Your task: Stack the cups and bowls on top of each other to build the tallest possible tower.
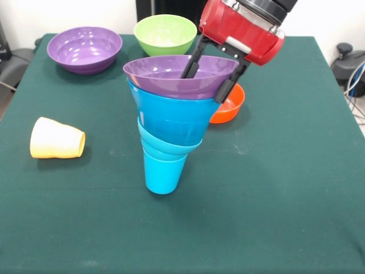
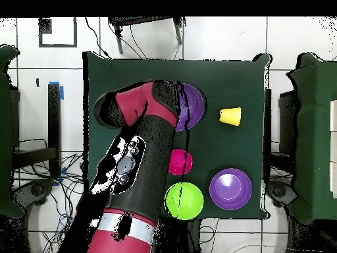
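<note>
The tower stands mid-table: a sky-blue cup (image 1: pixel 162 171) at the base, a small blue bowl (image 1: pixel 166 147) in its mouth, a large blue bowl (image 1: pixel 171 117) in that, and a purple bowl (image 1: pixel 165 71) on top. My gripper (image 1: pixel 207 80) is open and straddles the top purple bowl's right rim, one finger inside and one outside. The pale yellow cup (image 1: pixel 57 138) lies on its side at the left. In the overhead view my arm (image 2: pixel 141 151) covers most of the tower; only part of the top purple bowl (image 2: pixel 192 105) shows, with the yellow cup (image 2: pixel 230 116) beside it.
A second purple bowl (image 1: pixel 84 48) and a lime green bowl (image 1: pixel 165 33) stand at the far side. An orange-red bowl (image 1: pixel 231 108) sits just behind the tower on the right. They also show in the overhead view: purple (image 2: pixel 230 189), green (image 2: pixel 183 200), red (image 2: pixel 181 162).
</note>
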`<state>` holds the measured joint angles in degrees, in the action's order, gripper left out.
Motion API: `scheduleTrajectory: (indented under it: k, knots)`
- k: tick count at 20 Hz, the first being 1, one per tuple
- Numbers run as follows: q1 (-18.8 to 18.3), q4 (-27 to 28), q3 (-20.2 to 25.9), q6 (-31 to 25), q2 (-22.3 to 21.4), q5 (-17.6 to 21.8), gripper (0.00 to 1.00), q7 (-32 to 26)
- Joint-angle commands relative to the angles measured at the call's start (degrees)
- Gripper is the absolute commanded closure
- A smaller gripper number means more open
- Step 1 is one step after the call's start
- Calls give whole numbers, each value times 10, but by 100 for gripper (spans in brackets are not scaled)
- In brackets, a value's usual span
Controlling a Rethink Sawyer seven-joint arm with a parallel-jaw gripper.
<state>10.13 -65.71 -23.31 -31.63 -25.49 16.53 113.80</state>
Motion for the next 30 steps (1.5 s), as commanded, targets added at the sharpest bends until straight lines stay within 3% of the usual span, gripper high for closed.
scheduleTrajectory:
  k: [1, 18, 30]
  knots:
    - [-11, 14, 48, 17, 33, 46, 0, -26]
    - [-62, 13, 82, 27, 17, 59, 0, -96]
    - [-59, 18, 91, 36, 30, 64, 0, -60]
